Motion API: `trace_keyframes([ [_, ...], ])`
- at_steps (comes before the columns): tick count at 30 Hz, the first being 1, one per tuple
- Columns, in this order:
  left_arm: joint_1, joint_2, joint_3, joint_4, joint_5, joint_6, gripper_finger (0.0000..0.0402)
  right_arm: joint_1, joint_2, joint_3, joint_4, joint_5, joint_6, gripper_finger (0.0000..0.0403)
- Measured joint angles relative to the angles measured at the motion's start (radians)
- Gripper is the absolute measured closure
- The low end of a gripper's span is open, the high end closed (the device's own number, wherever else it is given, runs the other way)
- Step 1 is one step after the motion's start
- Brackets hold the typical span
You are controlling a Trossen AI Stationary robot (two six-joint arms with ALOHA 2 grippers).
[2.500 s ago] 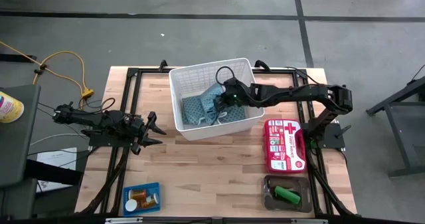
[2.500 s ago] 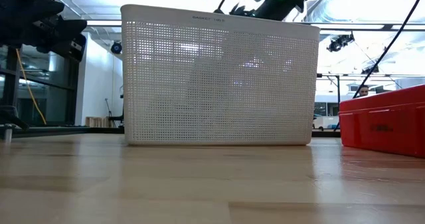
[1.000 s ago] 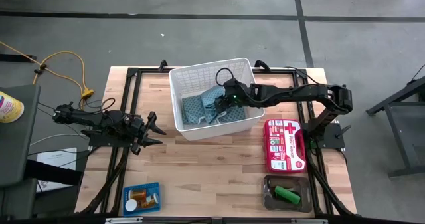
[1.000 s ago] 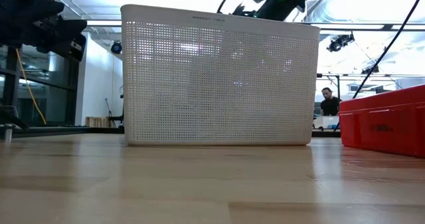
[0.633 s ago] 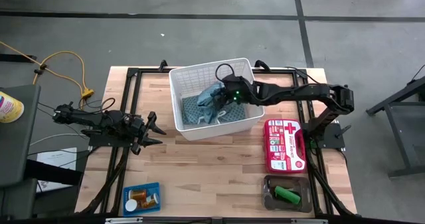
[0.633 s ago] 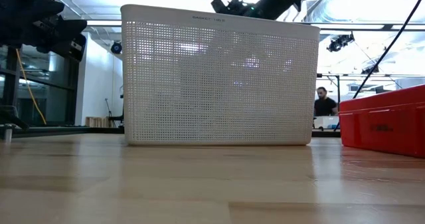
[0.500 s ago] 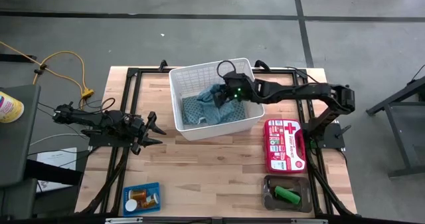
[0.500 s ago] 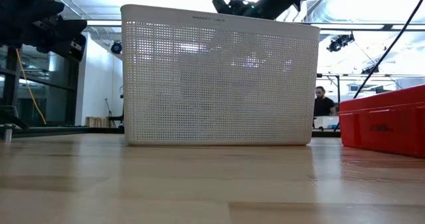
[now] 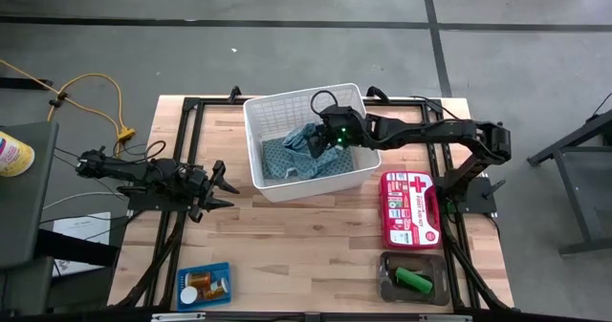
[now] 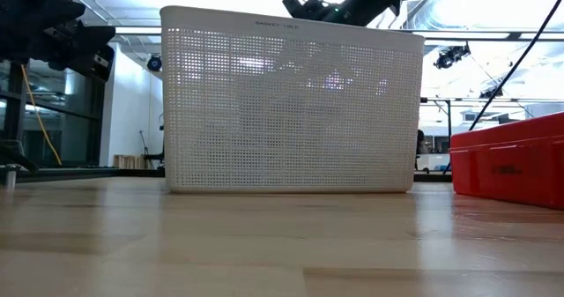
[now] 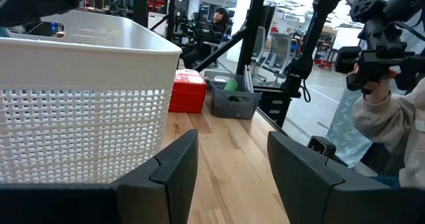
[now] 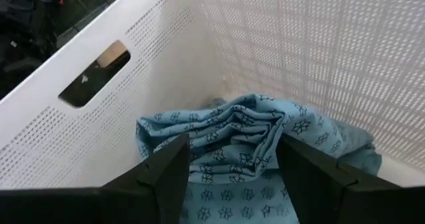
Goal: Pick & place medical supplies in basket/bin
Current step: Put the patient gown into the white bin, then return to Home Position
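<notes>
Wooden desk (image 9: 287, 236) mid-frame in high view, grey floor around, yellow cable at upper left. White lattice basket (image 9: 256, 131) just above desk centre; teal patterned cloth (image 9: 304, 137) bunched up inside it, a second teal layer flat on the basket floor beneath. Right gripper (image 9: 318, 142) reaching in over the basket from the right side, directly above the cloth; jaws apart in right wrist view, straddling the cloth folds (image 12: 232, 141), clamped on nothing visible, cloth contact unclear. Left gripper (image 9: 226, 190) raised at desk's left edge, left of basket, jaws apart and empty. Red first-aid case (image 9: 411, 208) at right of desk, just below-right of basket. Grey tray (image 9: 387, 265) at lower right with green oblong piece (image 9: 415, 281). Blue mesh tray (image 9: 215, 269) at lower left holding orange pill bottle (image 9: 199, 281).
</notes>
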Motion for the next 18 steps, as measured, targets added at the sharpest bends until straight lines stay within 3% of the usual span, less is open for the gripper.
trace_keyframes([
  [5, 0.000, 0.000, 0.000, 0.000, 0.000, 0.000, 0.0226, -0.009, -0.058, 0.001, -0.084, -0.049, -0.004, 0.0192],
  [18, 0.000, 0.000, 0.000, 0.000, 0.000, 0.000, 0.0226, -0.013, -0.207, 0.000, -0.297, -0.038, -0.024, 0.0192],
])
